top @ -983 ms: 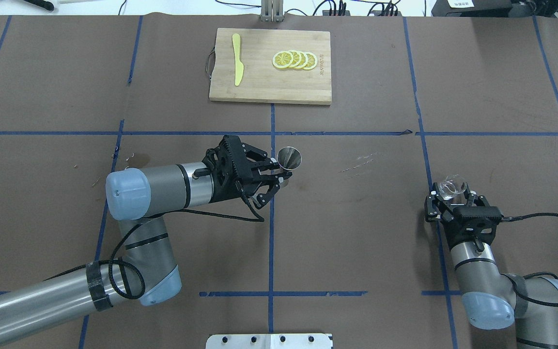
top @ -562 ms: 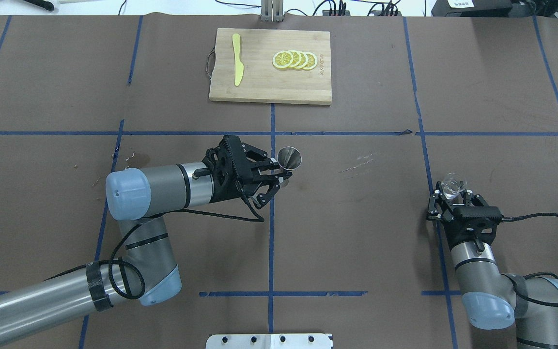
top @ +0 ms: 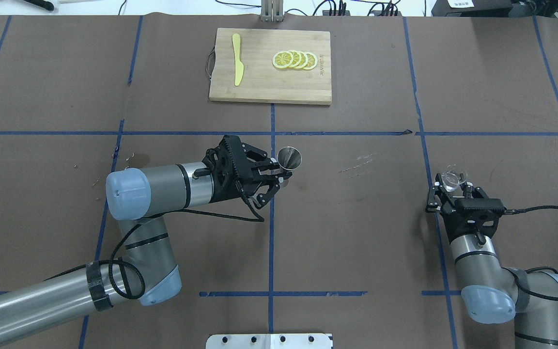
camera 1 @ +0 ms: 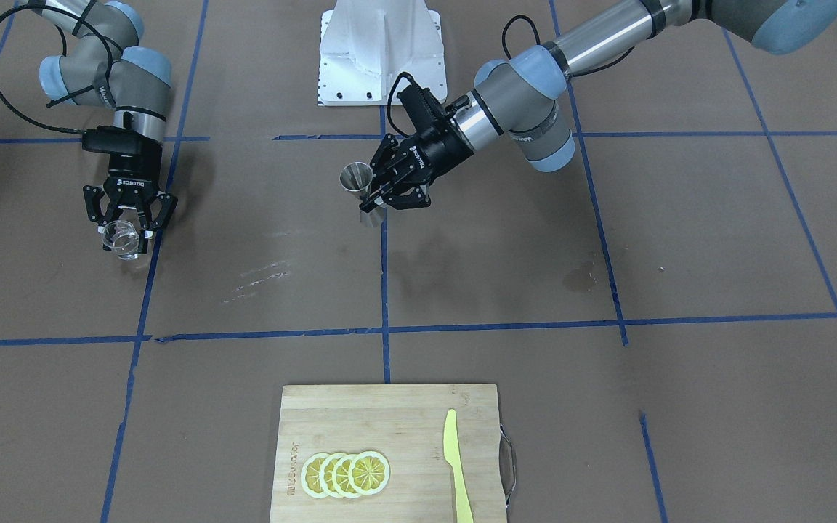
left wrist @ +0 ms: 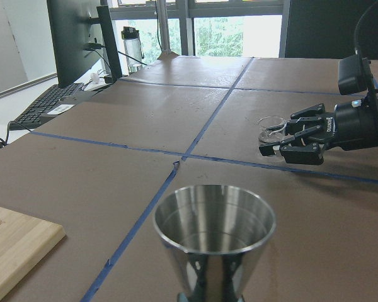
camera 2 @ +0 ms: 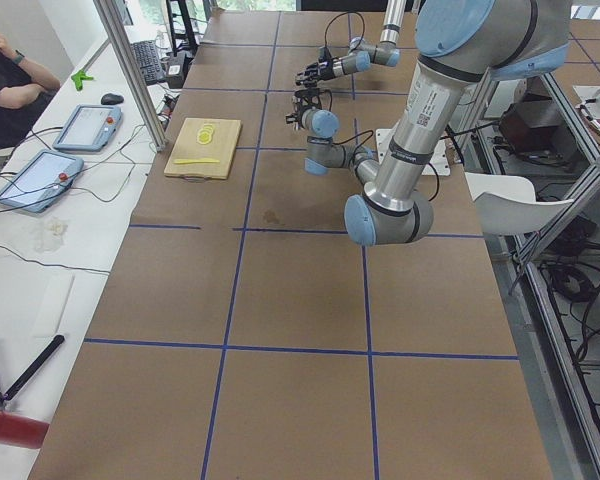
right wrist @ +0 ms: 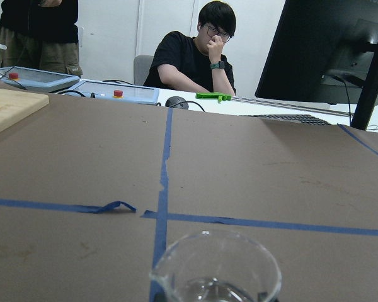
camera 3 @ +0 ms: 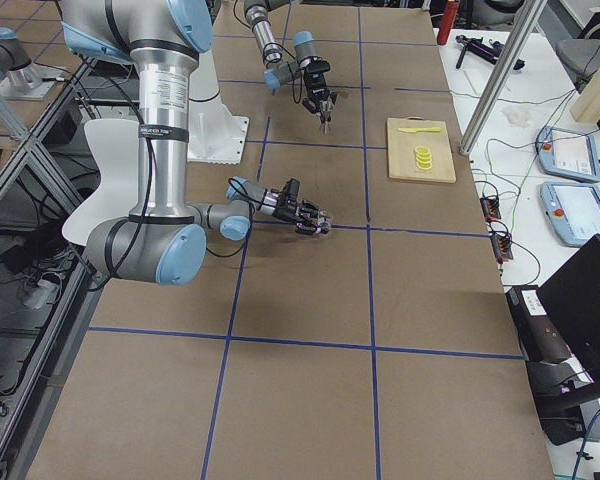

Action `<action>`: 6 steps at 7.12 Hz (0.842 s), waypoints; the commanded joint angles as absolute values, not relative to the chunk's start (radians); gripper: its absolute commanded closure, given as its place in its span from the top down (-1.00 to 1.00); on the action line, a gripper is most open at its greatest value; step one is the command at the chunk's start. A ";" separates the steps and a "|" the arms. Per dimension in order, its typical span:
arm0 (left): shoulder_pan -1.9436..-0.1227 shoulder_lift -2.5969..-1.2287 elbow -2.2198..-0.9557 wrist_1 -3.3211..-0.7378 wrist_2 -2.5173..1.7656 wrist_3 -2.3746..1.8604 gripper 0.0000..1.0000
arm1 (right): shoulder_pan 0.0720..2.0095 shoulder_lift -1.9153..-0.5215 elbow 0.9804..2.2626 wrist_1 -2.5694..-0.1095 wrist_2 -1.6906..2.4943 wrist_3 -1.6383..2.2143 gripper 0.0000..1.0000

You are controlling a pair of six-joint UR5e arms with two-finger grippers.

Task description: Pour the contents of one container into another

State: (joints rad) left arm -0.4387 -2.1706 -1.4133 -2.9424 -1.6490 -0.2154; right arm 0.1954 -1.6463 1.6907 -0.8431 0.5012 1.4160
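beyond the brown table (blue tape grid) sits an operator.

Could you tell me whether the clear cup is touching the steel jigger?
Apart. The overhead view shows a wide gap between the clear cup, in the right gripper, and the steel jigger, in the left gripper.

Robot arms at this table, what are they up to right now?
The left gripper holds a steel jigger upright near the middle of the table. The right gripper holds a clear glass cup, also upright, far off on the robot's right. They are well apart, so no pouring has begun. A cutting board with lemon slices and a yellow knife lies at the far edge.
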 commanded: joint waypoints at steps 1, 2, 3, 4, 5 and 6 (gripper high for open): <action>-0.439 -2.171 -1.414 -2.942 -1.651 -0.212 -1.00 | 0.210 -1.635 1.742 -0.818 0.496 1.320 -1.00; -0.440 -2.172 -1.416 -2.942 -1.651 -0.212 -1.00 | 0.236 -1.631 1.743 -0.757 0.503 1.211 -1.00; -0.440 -2.171 -1.428 -2.941 -1.649 -0.213 -1.00 | 0.244 -1.631 1.743 -0.691 0.506 1.136 -1.00; -0.440 -2.171 -1.430 -2.941 -1.651 -0.212 -1.00 | 0.244 -1.631 1.793 -0.689 0.514 1.053 -1.00; -0.440 -2.171 -1.428 -2.939 -1.651 -0.209 -1.00 | 0.239 -1.617 1.852 -0.690 0.520 0.896 -1.00; -0.440 -2.171 -1.430 -2.939 -1.651 -0.209 -1.00 | 0.239 -1.533 1.861 -0.698 0.519 0.840 -1.00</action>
